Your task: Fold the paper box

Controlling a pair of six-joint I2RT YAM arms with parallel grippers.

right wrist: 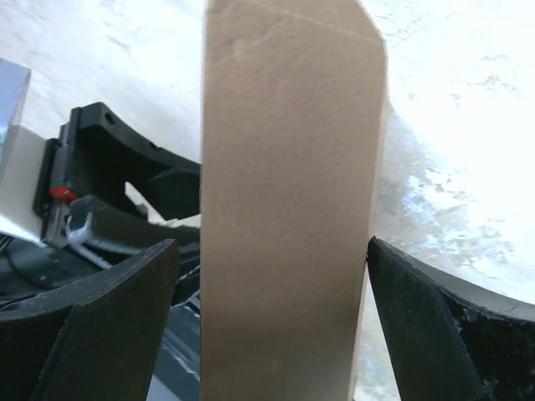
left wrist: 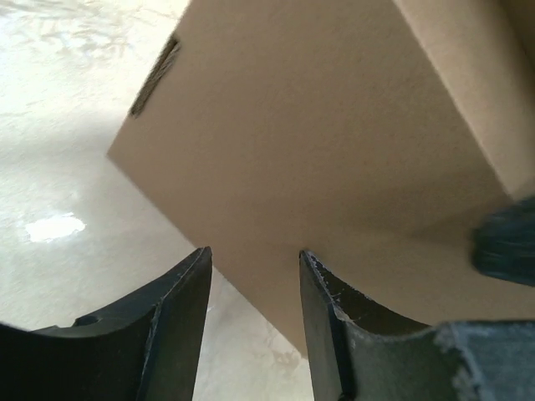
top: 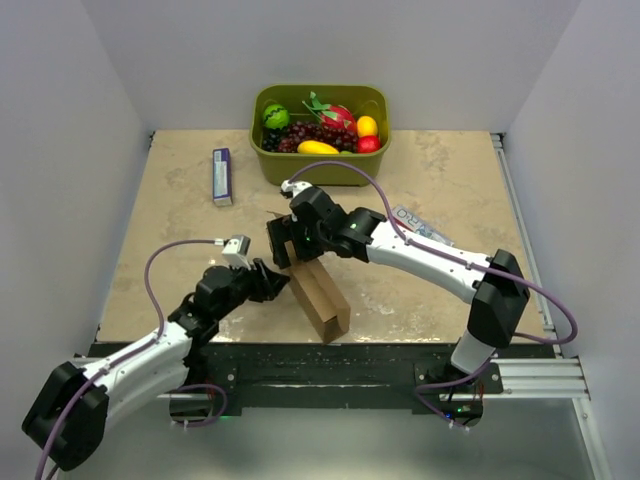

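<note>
Left jaws, half closed, frame a corner of the paper box [left wrist: 318,150]; a grip cannot be confirmed. It stands at the centre of the counter [top: 180,230]. Right jaws gape around its upright flap [right wrist: 288,209], holding nothing. Flap folding seems in hand; next, pinching and bending that flap.

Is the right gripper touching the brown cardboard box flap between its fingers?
Cannot tell. The right wrist view shows the brown cardboard box's flap inside the right gripper: clear of one finger, edge against the other finger, contact unclear.
</note>
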